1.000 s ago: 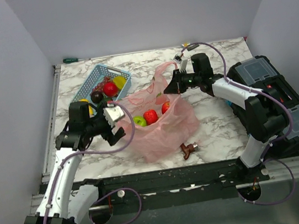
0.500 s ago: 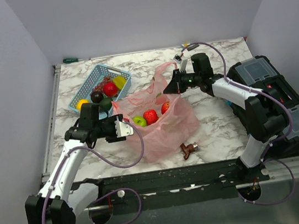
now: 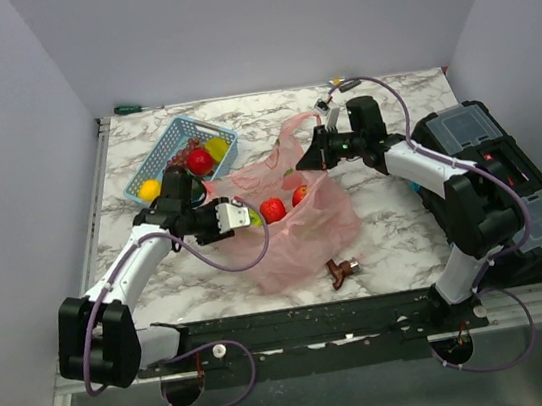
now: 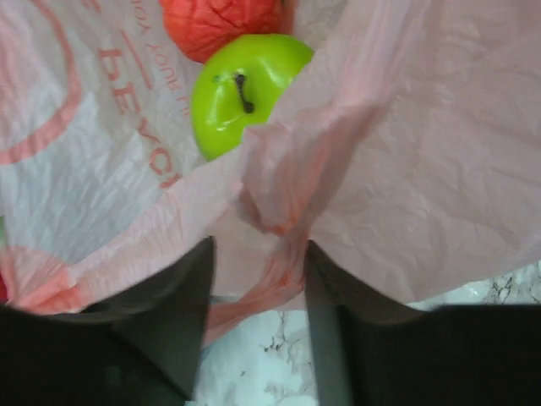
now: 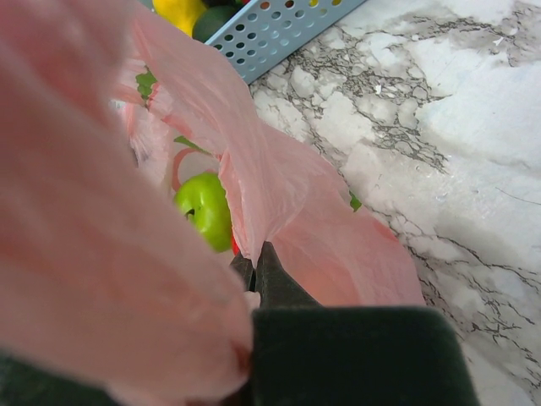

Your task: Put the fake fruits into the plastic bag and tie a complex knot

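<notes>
The pink plastic bag [image 3: 300, 231] lies mid-table with its mouth open. Inside it are a green apple [image 4: 245, 89] and two red fruits [image 3: 273, 210]. More fake fruits, red [image 3: 199, 160], yellow and dark, sit in the blue basket [image 3: 179, 135]. My left gripper [image 3: 231, 217] is at the bag's left rim. In the left wrist view its jaws [image 4: 258, 249] stand apart, with a fold of the pink rim between them. My right gripper [image 3: 316, 153] holds up the bag's far edge, and its fingers [image 5: 254, 258] are shut on the film. No knot shows.
A black toolbox [image 3: 497, 171] fills the right side beside the right arm. A small dark brown piece [image 3: 341, 271] lies in front of the bag. A green screwdriver [image 3: 132, 108] rests by the back wall. The basket's corner [image 5: 279, 25] is just beyond the bag.
My left arm has come down at the bag's left rim. Its jaws have narrowed around the pink fold. The right gripper has kept its hold without moving.
</notes>
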{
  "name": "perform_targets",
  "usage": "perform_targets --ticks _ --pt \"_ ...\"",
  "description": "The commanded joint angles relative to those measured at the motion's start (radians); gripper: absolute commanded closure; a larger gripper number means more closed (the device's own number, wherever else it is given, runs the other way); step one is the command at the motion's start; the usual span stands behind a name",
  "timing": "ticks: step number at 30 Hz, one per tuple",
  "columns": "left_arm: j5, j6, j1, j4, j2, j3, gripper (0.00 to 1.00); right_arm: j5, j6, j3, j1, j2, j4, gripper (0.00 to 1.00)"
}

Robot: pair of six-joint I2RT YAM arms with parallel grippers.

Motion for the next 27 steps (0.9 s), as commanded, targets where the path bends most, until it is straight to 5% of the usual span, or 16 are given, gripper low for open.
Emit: perform_targets --ticks 1,4,11,16,18,23,27 --pt "0.055 -0.114 0.008 -0.077 -0.029 0.143 0.70 0.000 -0.024 0.006 -0.004 -0.045 -0.009 0.99" --pt "0.137 -0.187 0.014 -0.156 -0.080 0.220 1.00 0.006 -0.016 0.013 -0.005 -0.066 0.001 0.99" --pt "0.263 -0.432 0.053 -0.219 -0.184 0.461 1.00 0.034 0.032 0.041 -0.003 -0.150 0.059 0.99" --pt "0.256 -0.559 0.075 -0.037 -0.304 0.472 1.00 0.038 0.072 0.013 -0.004 -0.231 0.120 0.98" --pt "0.302 -0.482 0.083 -0.075 -0.339 0.467 1.00 0.041 0.059 -0.046 -0.004 -0.272 0.129 0.85" --pt "0.365 -0.135 0.079 -0.320 -0.395 0.416 1.00 0.111 -0.067 -0.110 -0.004 -0.352 0.036 0.35" --pt "0.378 -0.043 0.074 -0.379 -0.418 0.367 1.00 0.161 -0.086 -0.072 -0.004 -0.354 0.057 0.26"
